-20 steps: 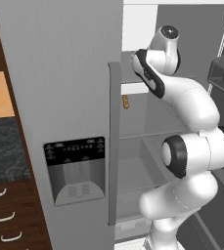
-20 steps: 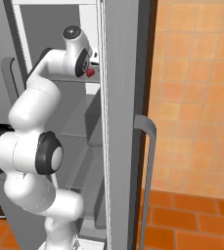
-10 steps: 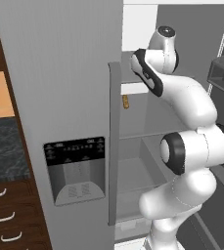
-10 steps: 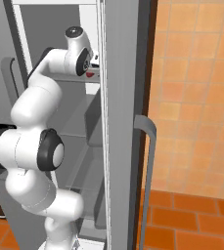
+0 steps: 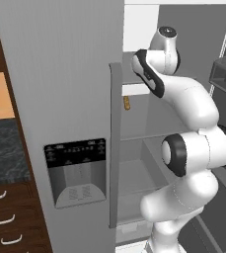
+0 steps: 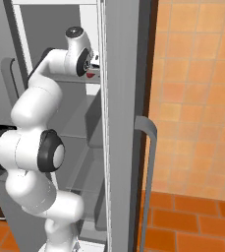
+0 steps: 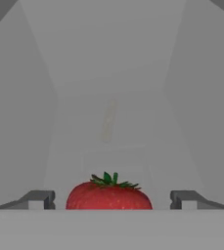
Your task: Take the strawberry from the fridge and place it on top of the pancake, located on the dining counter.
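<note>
The strawberry [image 7: 108, 196], bright red with a green leafy top, lies on a glass shelf of the fridge [image 5: 60, 89]. It sits low between the two dark fingertips [image 7: 40, 199] with a gap on each side. My gripper [image 7: 112, 199] is open around it, not touching. From the right base view a bit of the red strawberry [image 6: 90, 75] peeks out under the hand, on the upper shelf behind the edge of the open door. The arm reaches up into the fridge compartment. The dining counter and the pancake are out of view.
A small yellow-brown oblong item [image 5: 126, 103] lies on the shelf one level lower, seen faintly through the glass [image 7: 108, 121]. The light-grey fridge door with black dispenser panel [image 5: 76, 170] stands left. An open door [image 6: 121, 123] with long handle closes the right side. Dark drawers [image 5: 6, 217] sit lower left.
The hand has edged slightly further into the fridge on the upper shelf level; the strawberry stays in place.
</note>
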Available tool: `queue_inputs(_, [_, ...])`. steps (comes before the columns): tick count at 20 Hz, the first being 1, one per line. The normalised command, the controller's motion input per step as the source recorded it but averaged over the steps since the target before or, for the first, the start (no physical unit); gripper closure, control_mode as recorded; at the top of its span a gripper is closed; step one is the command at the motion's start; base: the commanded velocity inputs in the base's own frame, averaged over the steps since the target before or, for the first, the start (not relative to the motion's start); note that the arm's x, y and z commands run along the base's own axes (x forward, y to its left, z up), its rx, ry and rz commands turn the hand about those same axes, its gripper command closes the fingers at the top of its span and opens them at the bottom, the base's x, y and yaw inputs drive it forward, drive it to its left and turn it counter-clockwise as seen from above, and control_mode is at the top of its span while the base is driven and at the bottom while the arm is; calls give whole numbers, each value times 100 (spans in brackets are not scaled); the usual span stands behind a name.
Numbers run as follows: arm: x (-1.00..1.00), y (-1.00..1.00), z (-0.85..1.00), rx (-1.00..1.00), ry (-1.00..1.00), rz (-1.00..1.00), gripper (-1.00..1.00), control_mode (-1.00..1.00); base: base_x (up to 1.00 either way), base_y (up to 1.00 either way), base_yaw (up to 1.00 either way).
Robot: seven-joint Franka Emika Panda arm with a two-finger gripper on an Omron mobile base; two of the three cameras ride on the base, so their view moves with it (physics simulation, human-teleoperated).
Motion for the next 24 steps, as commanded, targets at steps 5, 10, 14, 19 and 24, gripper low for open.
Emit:
queue_inputs(5, [0, 0, -4, 0, 0, 0, 100, -100, 0, 0, 0])
queue_inputs(10, [-20, 1, 0, 0, -5, 0, 100, -100, 0, 0, 0])
queue_inputs(14, [-94, 4, 1, 0, -19, 0, 100, -100, 0, 0, 0])
queue_inputs(19, [-100, 0, 3, 0, -20, 0, 100, -100, 0, 0, 0])
queue_inputs(24, [-100, 0, -2, -5, 0, 0, 100, -100, 0, 0, 0])
